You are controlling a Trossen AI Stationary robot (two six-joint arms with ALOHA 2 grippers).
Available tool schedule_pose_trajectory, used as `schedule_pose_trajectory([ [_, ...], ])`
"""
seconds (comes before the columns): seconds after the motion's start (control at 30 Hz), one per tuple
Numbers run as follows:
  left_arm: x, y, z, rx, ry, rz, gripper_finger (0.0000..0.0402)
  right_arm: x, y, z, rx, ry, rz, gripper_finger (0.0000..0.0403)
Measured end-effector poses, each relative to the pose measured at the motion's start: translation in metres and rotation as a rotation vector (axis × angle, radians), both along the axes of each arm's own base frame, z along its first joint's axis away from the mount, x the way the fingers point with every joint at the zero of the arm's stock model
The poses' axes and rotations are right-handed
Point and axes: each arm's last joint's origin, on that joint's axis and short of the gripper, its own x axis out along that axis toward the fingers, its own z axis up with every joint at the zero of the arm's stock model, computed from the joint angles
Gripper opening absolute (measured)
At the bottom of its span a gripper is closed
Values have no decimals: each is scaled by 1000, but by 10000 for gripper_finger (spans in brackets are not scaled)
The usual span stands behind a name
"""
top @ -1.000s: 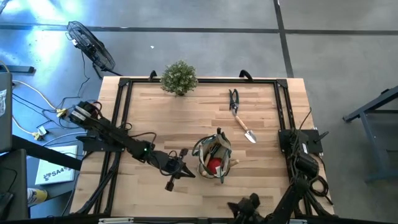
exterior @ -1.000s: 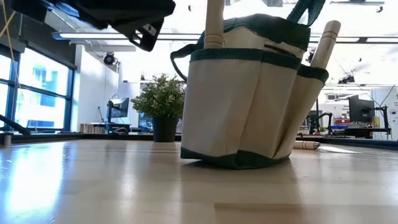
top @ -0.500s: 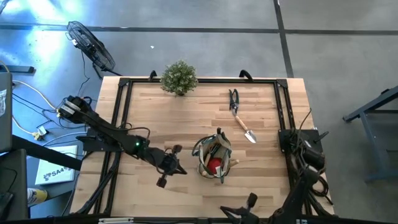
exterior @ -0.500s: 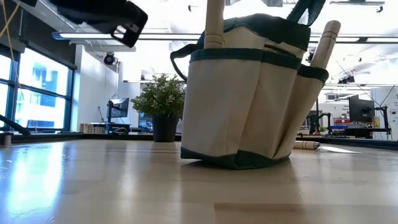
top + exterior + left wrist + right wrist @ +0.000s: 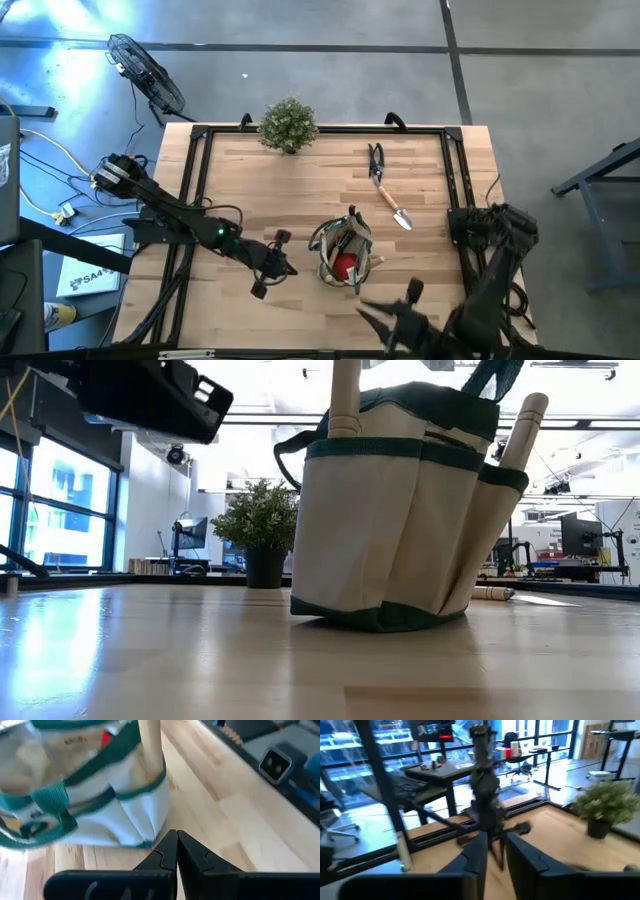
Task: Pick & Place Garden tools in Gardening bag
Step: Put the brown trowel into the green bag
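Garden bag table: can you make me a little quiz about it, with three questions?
1. True or false: the plant stands inside the bag.
2. Pick one. What lies right by the trowel on the table? A: snips. B: a cup. C: a ball.
3. Fill in the word: beside the bag, the left arm's fingers are ___ (open or shut).

Key: 1 false, the plant stands at the table's far edge. 2 A. 3 shut.
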Motion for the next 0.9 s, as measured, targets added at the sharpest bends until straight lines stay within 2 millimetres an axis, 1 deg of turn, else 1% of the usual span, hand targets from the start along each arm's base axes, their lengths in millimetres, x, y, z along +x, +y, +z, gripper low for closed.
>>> schedule_pose_trajectory([
  [0.13, -2, 1, -4, 20, 40, -1, 0, 7, -28, 21, -34, 28, -34, 106],
  [0.23, -4, 1, -6, 28, 68, 2, 0, 7, -55, 36, -55, 45, -80, 140],
  [0.27, -4, 2, -7, 27, 76, -2, 0, 6, -66, 42, -50, 47, -100, 148],
  [0.33, -5, 1, -8, 19, 95, -19, 0, -3, -91, 52, -9, 51, -137, 158],
  [0.4, -6, 1, -8, -1, 113, -31, 0, -14, -123, 60, 91, 96, -166, 159],
  [0.43, -6, 1, -9, -12, 120, -36, 0, -22, -139, 62, 148, 151, -184, 157],
  [0.5, -6, 0, -8, -21, 123, -44, 0, -36, -170, 62, 296, 298, -253, 154],
  [0.53, -6, 0, -8, -22, 123, -45, 0, -36, -179, 61, 387, 346, -279, 152],
  [0.57, -6, 0, -9, -25, 125, -43, 0, -35, -188, 59, 412, 393, -268, 150],
  [0.6, -6, 0, -8, -28, 123, -37, 0, -37, -196, 57, 420, 457, -227, 148],
  [0.63, -5, 0, -8, -32, 117, -27, 0, -37, -200, 55, 432, 490, -186, 146],
  [0.67, -5, 1, -8, -29, 109, -13, 0, -36, -207, 54, 446, 506, -185, 144],
  [0.8, -3, 2, -6, -2, 75, 39, 0, -50, -236, 44, 462, 651, -281, 135],
  [0.9, -3, 2, -5, 20, 54, 39, 0, -53, -252, 35, 452, 669, -309, 130],
])
